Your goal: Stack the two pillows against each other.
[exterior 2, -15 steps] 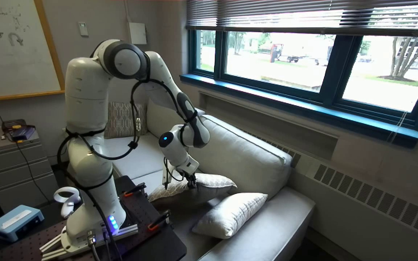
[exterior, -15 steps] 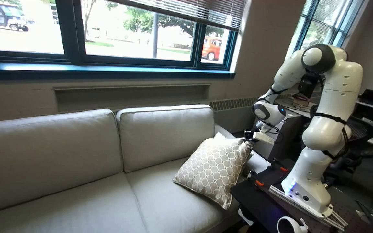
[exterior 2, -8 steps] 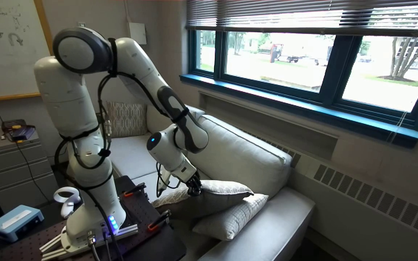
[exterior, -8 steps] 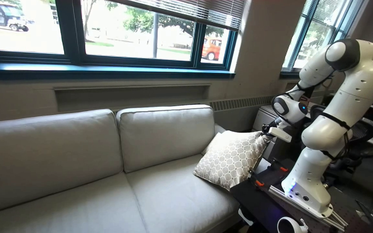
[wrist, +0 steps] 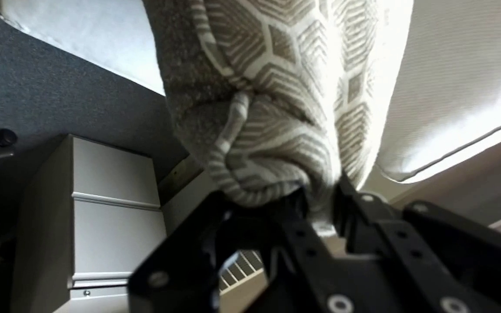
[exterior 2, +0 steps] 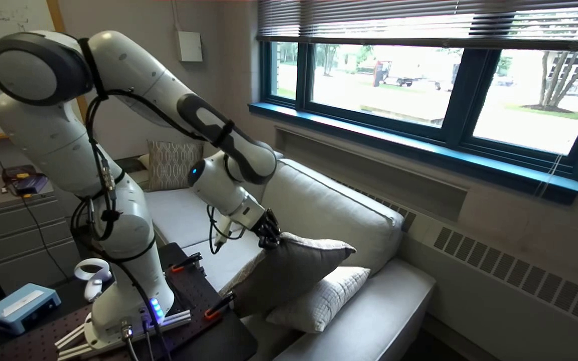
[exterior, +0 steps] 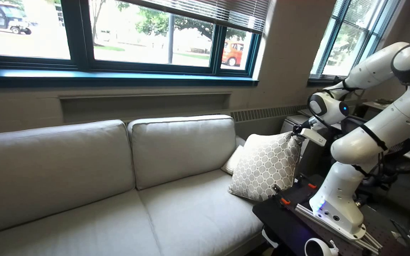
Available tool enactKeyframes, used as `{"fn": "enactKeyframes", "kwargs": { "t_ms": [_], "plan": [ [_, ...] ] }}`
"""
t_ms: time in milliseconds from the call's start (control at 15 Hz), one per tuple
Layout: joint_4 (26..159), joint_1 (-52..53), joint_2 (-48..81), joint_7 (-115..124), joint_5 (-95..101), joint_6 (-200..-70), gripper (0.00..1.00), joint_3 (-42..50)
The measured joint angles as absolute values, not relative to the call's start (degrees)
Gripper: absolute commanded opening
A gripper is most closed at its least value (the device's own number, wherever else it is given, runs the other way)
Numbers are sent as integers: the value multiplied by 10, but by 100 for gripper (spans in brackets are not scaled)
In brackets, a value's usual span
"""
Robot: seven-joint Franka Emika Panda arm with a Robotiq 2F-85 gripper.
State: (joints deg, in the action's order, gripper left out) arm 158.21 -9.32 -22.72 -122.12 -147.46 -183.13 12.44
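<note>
The black two-fingered gripper (wrist: 321, 202) pinches one gathered corner of the large square beige fabric pillow with a white lattice print (exterior: 263, 169). Deep folds pucker there, and striped piping (wrist: 222, 152) curls round the edge. The printed face shows rounded cells; the back (exterior 2: 289, 276), in an exterior view, is plain and darker. This pillow slants near the light grey padded fabric armrest (exterior 2: 369, 313), farther from that armrest than the smaller puffy cream-white pillow (exterior 2: 326, 298) quilted in a grid, which lies right beside the armrest. Whether the two touch, I cannot tell.
</note>
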Motion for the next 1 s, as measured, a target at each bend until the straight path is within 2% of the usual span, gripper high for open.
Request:
{"fn": "enactKeyframes", "kwargs": {
  "t_ms": [200, 600, 1000],
  "plan": [
    [1563, -3, -271, -1177, -1467, -1893, 6, 121],
    [1462, 180, -285, -1164, -1469, -1980, 6, 177],
    [1360, 271, -243, -1165, -1472, -1977, 6, 264]
  ]
}}
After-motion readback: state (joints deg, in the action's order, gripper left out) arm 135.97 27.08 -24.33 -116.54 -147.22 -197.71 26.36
